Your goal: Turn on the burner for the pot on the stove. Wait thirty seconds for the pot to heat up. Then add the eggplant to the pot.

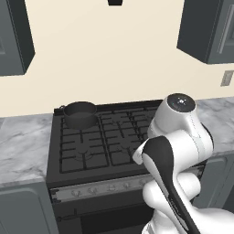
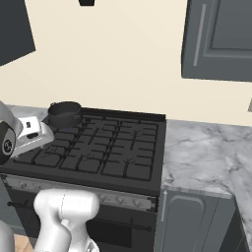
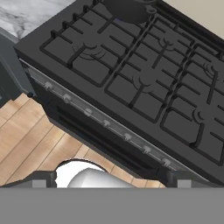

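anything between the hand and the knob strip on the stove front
Nothing visible does. In the hand view the open hand looks down over the wide black gas stove, and the silver front strip of small knobs lies unobstructed. The small round dark grey pot sits on the back left burner, away from that path.

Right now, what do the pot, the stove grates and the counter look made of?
Pot: dark grey metal by the look, matte, no shine. Stove grates: black, flat finish, heavy bars, likely cast iron. Counter: grey-white veined surface, reads as marble or stone; being a render, it can't be told for sure.
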Tool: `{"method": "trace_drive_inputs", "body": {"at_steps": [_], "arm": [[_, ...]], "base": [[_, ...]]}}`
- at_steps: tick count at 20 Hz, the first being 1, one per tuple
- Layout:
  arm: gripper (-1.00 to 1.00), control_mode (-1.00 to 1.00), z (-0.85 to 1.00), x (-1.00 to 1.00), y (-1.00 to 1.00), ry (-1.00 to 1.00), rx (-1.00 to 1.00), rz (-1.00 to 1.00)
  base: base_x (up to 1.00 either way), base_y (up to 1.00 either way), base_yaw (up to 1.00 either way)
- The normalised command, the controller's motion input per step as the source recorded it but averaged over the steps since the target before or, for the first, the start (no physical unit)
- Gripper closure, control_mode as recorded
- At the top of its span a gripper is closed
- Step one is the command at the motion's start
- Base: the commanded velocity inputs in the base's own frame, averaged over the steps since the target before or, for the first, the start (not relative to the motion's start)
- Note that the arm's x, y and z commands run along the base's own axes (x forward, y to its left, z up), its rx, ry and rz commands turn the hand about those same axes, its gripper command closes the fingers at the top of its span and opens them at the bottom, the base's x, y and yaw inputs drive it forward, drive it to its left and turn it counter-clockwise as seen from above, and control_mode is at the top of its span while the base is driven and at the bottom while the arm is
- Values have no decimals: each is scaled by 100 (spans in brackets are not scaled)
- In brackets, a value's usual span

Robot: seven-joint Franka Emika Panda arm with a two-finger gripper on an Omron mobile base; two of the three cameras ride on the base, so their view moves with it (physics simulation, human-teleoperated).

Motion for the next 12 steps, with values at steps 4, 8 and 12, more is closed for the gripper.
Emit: {"method": "trace_drive_inputs", "body": {"at_steps": [4, 8, 12], "arm": [[-100, -100, 0, 0, 0, 0, 0, 0], [-100, -100, 0, 0, 0, 0, 0, 0], [-100, -100, 0, 0, 0, 0, 0, 0]], "base": [[0, 0, 0], [0, 0, 0], [0, 0, 0]]}}
